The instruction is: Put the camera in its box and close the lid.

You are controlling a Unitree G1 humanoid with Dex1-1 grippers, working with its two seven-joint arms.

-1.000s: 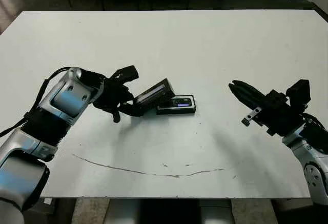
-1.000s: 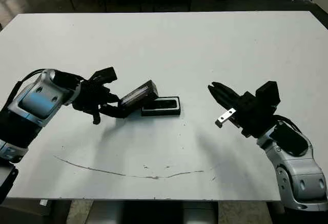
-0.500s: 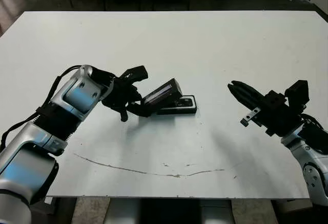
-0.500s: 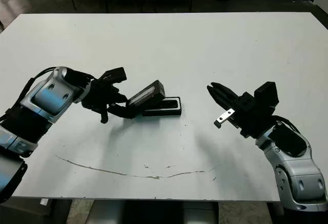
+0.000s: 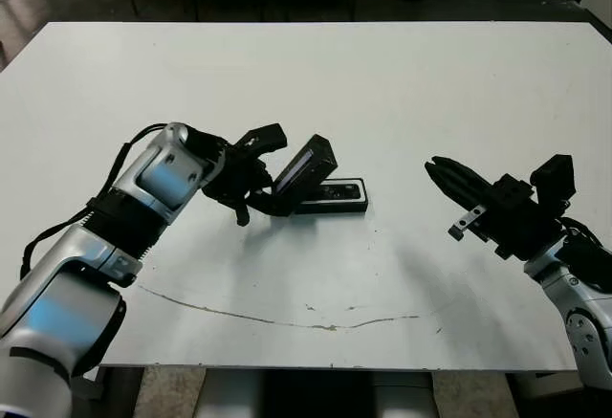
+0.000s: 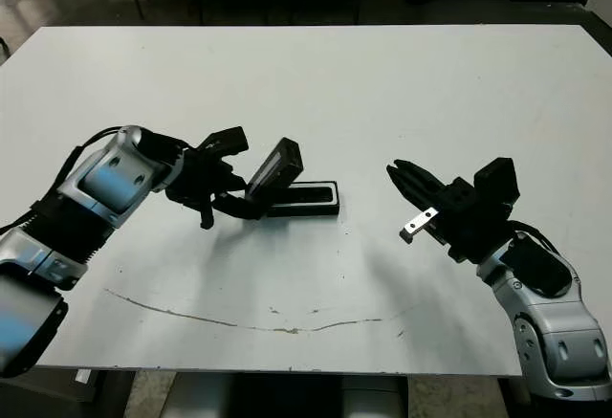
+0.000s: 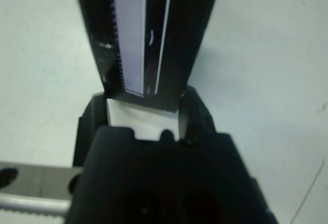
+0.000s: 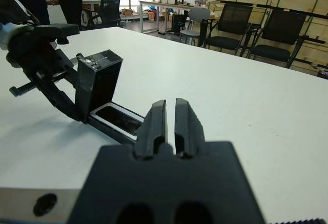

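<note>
The left end effector [image 5: 273,191] is gripping the lid [image 5: 304,165] at its lower end, with its two black fingers clamped on it, and it is holding the lid tilted steeply, almost upright, over the left end of the box [image 5: 330,196]. The pale stripe of the lid is facing up and toward the left arm; in the left wrist view the stripe [image 7: 134,34] is running between the two fingers. The box is lying flat on the white worktop [image 5: 382,93], near the middle, with its long side going from left to right. Its white lining is showing along the rim, and a dark glossy shape is lying inside it; this is probably the camera [image 5: 337,190], but the pictures are too small to tell for sure. The lower edge of the lid is sitting very near the left end of the box, and I cannot tell if they are touching. The right end effector [image 5: 443,171] is hovering above the worktop, well apart from the box on its right side, and it is pointing toward the box. Its two fingers [image 8: 158,124] are standing together with only a thin gap between them, and they are holding nothing.
</note>
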